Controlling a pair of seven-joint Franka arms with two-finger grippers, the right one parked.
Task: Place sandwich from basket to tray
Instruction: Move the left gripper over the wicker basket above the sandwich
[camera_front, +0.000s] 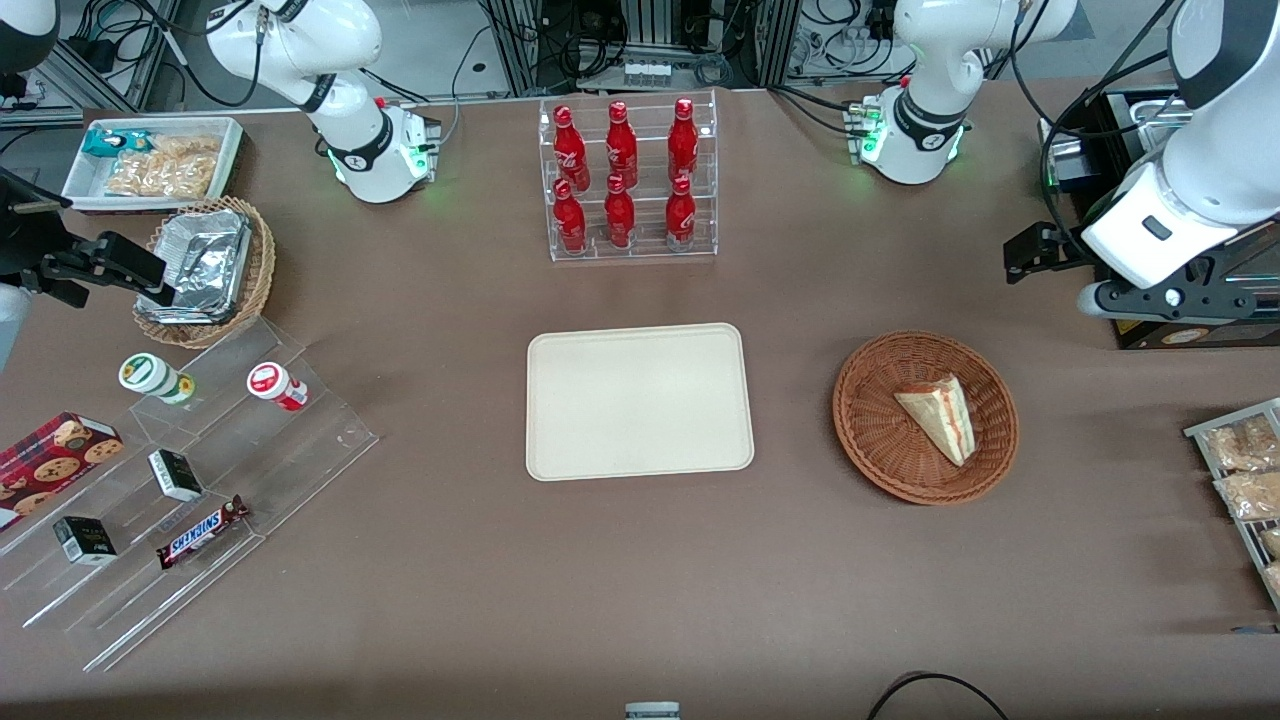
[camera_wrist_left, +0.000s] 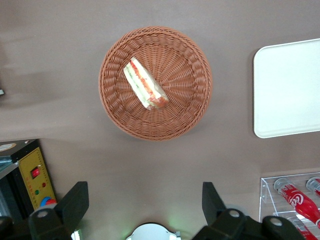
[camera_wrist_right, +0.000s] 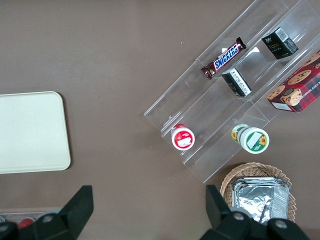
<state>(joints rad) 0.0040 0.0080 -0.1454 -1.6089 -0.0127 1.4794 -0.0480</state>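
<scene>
The sandwich (camera_front: 940, 415) (camera_wrist_left: 145, 85), a pale bread wedge with red and green filling, lies in the round reddish-brown wicker basket (camera_front: 870, 440) (camera_wrist_left: 185, 100). The cream tray (camera_front: 640, 400) (camera_wrist_left: 287, 90) lies flat and bare at the table's middle, beside the basket. My gripper (camera_front: 1035, 255) (camera_wrist_left: 144, 200) hangs high over the table, farther from the front camera than the basket and toward the working arm's end. It is open wide, with brown tabletop and part of a white robot base between its fingers.
A clear rack of red bottles (camera_front: 628, 180) stands farther back than the tray. A black box with a yellow panel (camera_wrist_left: 30, 175) sits near my gripper. Bagged snacks on a rack (camera_front: 1245, 480) lie at the working arm's end. A stepped acrylic stand (camera_front: 190, 470), a foil-filled basket (camera_front: 205, 265) and a white bin (camera_front: 155, 160) are toward the parked arm's end.
</scene>
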